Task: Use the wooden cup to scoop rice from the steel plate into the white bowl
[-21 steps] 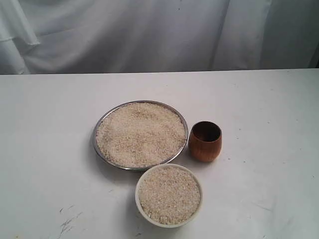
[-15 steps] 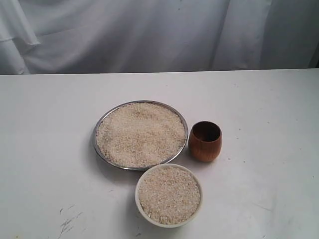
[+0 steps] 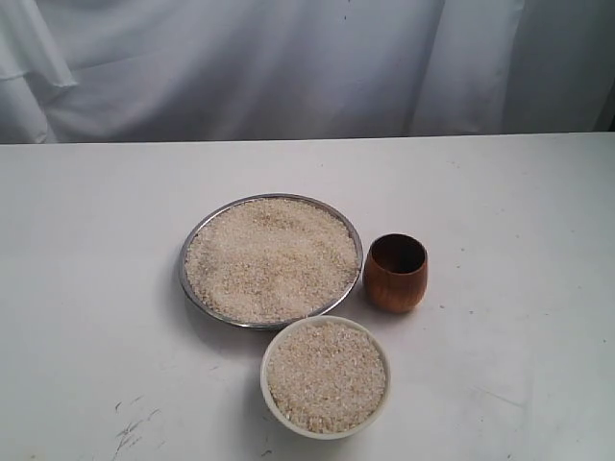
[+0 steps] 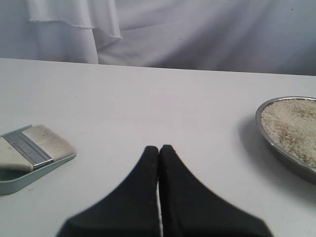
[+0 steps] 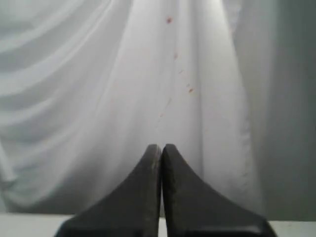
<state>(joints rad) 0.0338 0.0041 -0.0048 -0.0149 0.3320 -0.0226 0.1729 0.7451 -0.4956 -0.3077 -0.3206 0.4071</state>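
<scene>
The steel plate [image 3: 189,284] sits mid-table, heaped with rice [image 3: 271,257]. Its rim [image 4: 276,148] and some rice [image 4: 294,126] also show in the left wrist view. Just in front of the plate stands the white bowl [image 3: 272,401], filled with rice too. The wooden cup [image 3: 395,273] stands upright and empty beside the plate on its right. Neither gripper appears in the exterior view. My left gripper [image 4: 159,147] is shut on nothing, well above bare table, well apart from the plate. My right gripper [image 5: 161,146] is shut and empty, facing the curtain.
A brush [image 4: 30,148] lies on a pale green dustpan [image 4: 19,178], seen only in the left wrist view, on the far side of my left gripper from the plate. A white curtain [image 3: 288,67] hangs behind the white table [image 3: 519,192].
</scene>
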